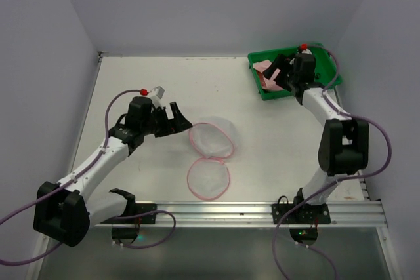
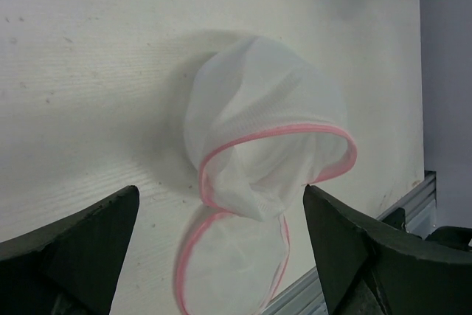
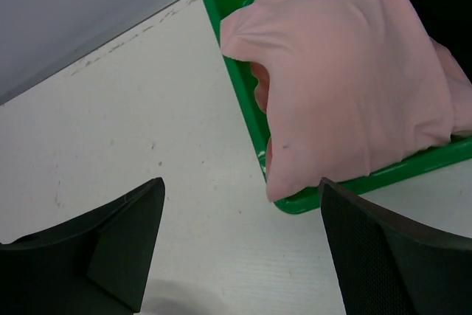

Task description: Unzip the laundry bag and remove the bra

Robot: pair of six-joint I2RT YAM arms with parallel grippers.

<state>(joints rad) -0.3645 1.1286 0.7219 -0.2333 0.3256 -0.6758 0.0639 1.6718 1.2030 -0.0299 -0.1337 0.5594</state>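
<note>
The laundry bag [image 1: 211, 140] lies mid-table, a white mesh drum with pink trim. Its mouth gapes open, and the round mesh lid [image 1: 209, 179] lies flat in front of it. My left gripper [image 1: 180, 124] is open just left of the bag. In the left wrist view the bag [image 2: 265, 130] sits ahead of the left gripper [image 2: 221, 191], between the spread fingers, neither of which grips it. The pale pink bra [image 3: 346, 71] lies in the green tray [image 3: 243, 101], towards its left side. My right gripper [image 3: 242, 182] is open and empty beside it.
The green tray [image 1: 325, 54] stands at the back right corner of the table, with the right gripper [image 1: 275, 73] over its left part and the bra [image 1: 264, 69] showing there. An aluminium rail [image 1: 262, 211] runs along the near edge. Grey walls enclose the table.
</note>
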